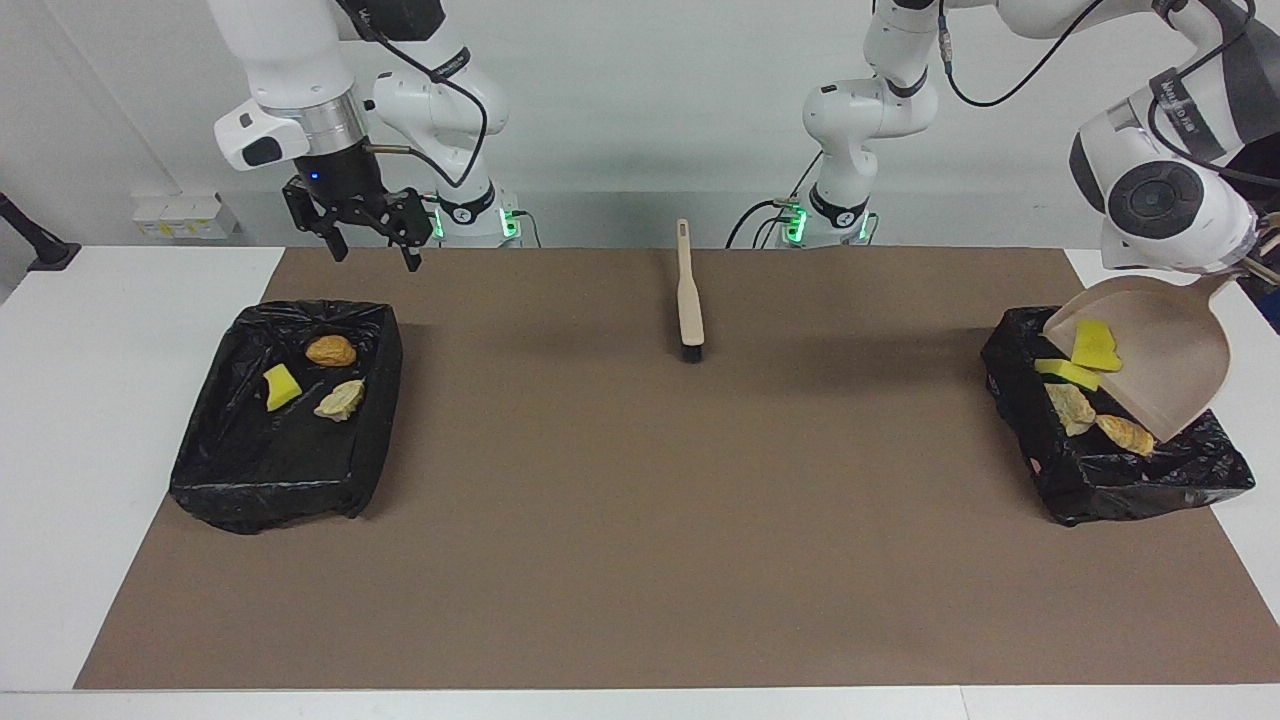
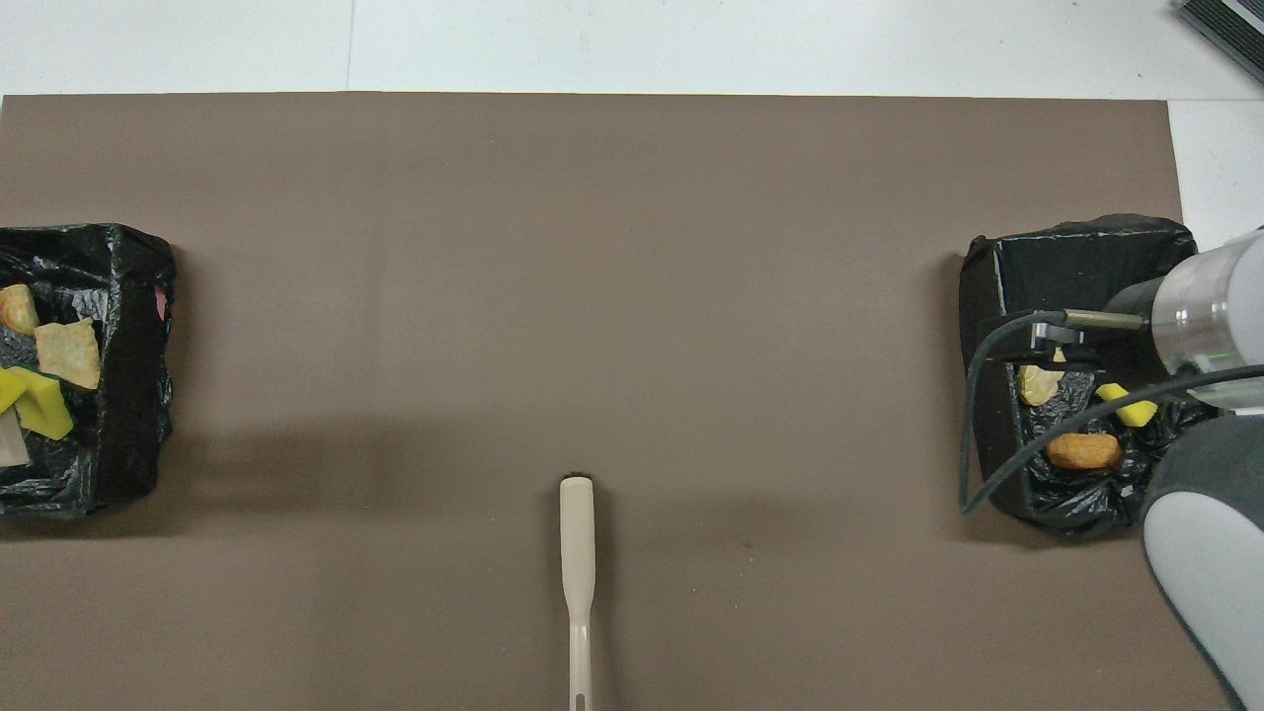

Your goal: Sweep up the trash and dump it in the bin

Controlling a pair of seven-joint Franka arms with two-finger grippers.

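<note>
Trash, seven scraps, held in two places. Three lie in the black-lined bin [image 1: 285, 420] at the right arm's end of the table: a yellow wedge [image 1: 281, 386], a brown lump [image 1: 331, 350], a tan lump [image 1: 341, 399]. Three more lie in the second lined bin [image 1: 1120, 440] at the left arm's end: a yellow wedge [image 1: 1066, 373], a tan lump and a light brown lump. One yellow piece [image 1: 1095, 345] sits on the dustpan [image 1: 1160, 355], which is tilted over that bin with its lip low.

Left gripper: at the dustpan's handle, at the view's edge, fingers clamped narrow on it so far as the pan's pose suggests; the fingertips themselves are not visible.

Right gripper [image 1: 368, 245]: fingers spread wide, empty, hanging over the mat near the first bin.

Brush [image 1: 688, 300]: lying on the brown mat [image 1: 640, 500], midway between the arms' bases, untouched.

Risk: the spongy piece may cling to the pan if the tilt is too shallow, or bounce over the bin's low wall.
</note>
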